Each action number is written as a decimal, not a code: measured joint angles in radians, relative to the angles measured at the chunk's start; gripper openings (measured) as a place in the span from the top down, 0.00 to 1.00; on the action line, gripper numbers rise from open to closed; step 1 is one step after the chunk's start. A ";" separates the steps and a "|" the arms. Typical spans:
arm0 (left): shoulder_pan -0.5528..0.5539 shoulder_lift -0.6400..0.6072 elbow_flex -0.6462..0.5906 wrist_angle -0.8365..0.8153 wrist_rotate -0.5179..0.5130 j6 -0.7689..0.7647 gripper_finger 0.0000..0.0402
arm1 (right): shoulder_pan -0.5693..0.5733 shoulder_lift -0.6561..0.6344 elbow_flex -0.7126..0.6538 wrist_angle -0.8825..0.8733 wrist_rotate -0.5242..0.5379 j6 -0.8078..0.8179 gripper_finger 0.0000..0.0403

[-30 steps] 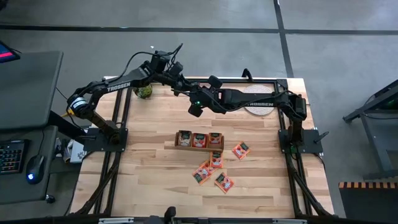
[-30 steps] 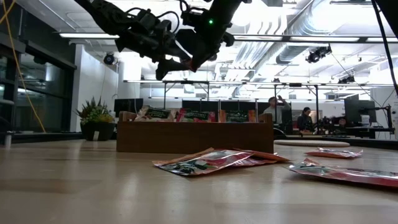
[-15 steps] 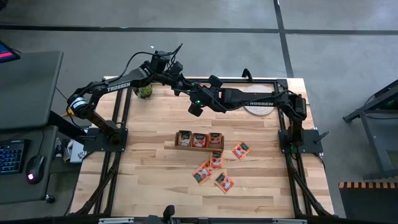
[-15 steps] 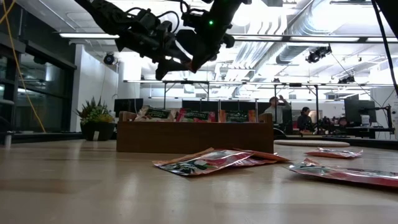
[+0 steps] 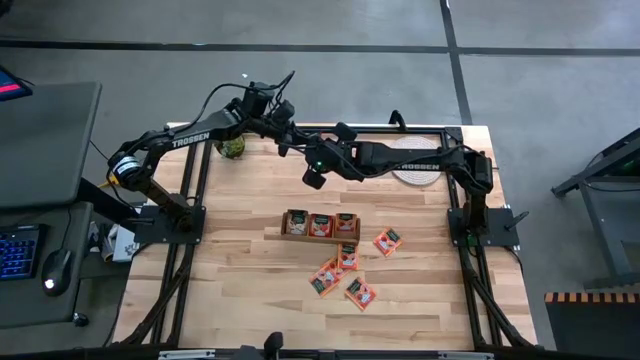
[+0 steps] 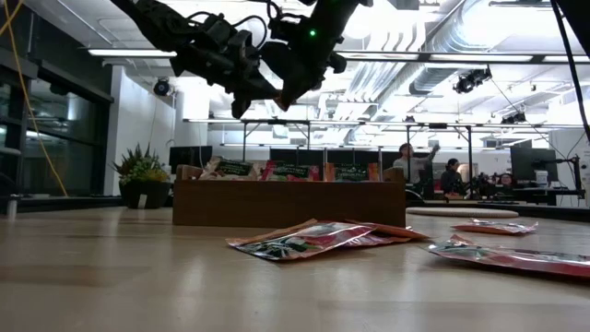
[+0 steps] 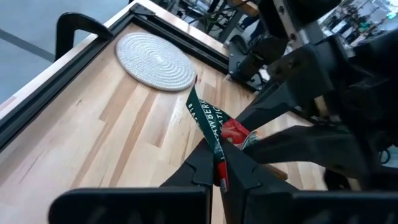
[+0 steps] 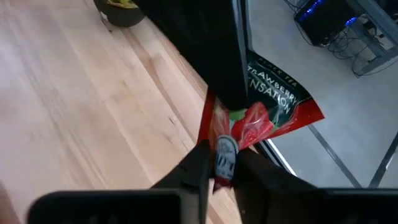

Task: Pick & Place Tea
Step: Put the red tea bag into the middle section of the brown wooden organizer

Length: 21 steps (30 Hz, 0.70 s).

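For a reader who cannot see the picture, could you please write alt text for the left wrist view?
The left gripper is shut on a tea sachet held up over the wooden table, and the right gripper meets the same sachet from the other side. A round woven mat lies farther off, near the table's dark frame.

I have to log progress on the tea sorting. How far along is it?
Done: the wooden box already holds several sachets standing in its compartments. In hand: one tea sachet is held in the air above the table's far side, pinched by the left gripper with the right gripper also at it, apparently a handover. Left: loose sachets lie on the table in front of the box.
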 joint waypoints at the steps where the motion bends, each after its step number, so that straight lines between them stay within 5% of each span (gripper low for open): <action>1: 0.000 0.000 0.000 -0.005 -0.004 0.005 0.99 | 0.000 0.000 0.000 0.000 -0.001 0.000 0.84; 13: 0.002 0.002 -0.002 -0.085 -0.017 0.051 1.00 | 0.002 -0.178 0.000 -0.066 -0.015 0.050 0.57; 21: -0.052 0.002 -0.001 -0.152 0.018 0.151 1.00 | 0.002 -0.386 0.000 -0.165 0.013 0.072 0.52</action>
